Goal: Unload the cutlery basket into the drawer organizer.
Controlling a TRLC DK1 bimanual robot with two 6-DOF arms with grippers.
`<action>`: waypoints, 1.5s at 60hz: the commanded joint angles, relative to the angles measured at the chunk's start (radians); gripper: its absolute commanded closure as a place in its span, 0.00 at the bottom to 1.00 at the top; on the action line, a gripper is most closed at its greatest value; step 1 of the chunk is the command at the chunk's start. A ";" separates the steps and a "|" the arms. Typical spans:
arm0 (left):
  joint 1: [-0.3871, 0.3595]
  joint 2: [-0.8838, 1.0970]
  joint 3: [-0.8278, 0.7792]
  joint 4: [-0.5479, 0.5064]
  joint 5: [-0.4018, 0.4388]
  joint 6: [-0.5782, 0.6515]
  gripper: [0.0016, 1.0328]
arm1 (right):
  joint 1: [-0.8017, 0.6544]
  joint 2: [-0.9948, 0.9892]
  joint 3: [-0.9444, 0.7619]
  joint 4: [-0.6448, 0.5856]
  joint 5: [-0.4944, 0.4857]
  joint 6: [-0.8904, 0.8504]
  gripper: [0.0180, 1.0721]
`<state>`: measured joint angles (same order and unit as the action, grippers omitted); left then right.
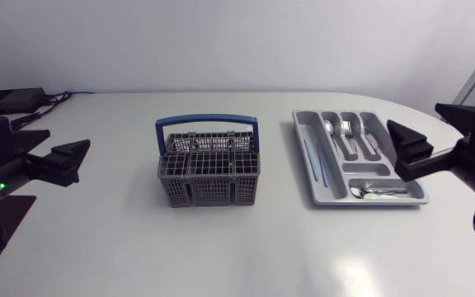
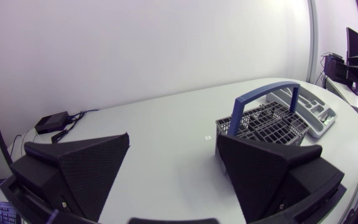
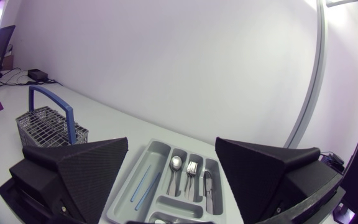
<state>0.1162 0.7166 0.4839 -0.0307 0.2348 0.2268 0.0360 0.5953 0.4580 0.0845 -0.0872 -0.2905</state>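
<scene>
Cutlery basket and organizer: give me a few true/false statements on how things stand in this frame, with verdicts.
1. The cutlery basket stands upright on the table with its blue handle raised. True.
2. The drawer organizer is empty. False: it already holds spoons, forks and thin blue sticks.
3. The left claw is shut on a fork. False: it is open and holds nothing.
4. The right claw is open and holds nothing. True.
5. The basket sits inside the organizer. False: they stand apart, side by side.
</scene>
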 commanded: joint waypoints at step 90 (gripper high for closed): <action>-0.116 -0.717 -0.484 0.031 -0.235 -0.227 0.03 | -0.036 -0.595 -0.458 -0.084 0.087 0.290 0.04</action>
<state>0.0051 0.0063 0.0200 -0.0162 0.0086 0.0250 0.0044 0.0051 0.0181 0.0032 0.0029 -0.0288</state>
